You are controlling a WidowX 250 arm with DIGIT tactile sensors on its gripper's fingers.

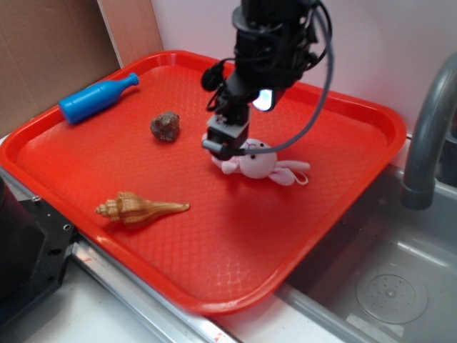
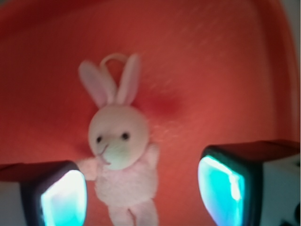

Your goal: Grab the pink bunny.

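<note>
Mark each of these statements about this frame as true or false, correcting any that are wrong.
1. The pink bunny lies on the red tray. True.
2. The gripper is shut on the bunny. False: in the wrist view its fingers stand apart on either side of the bunny's body, with red tray showing between the right one and the plush.
3. The seashell lies nearer the tray's front edge than the brown rock. True.
4. The blue bottle stands upright in the tray's middle. False: it lies on its side by the far left rim.
5. The bunny's ears point toward the gripper. False: in the wrist view they point away, its legs lying between the fingers.
</note>
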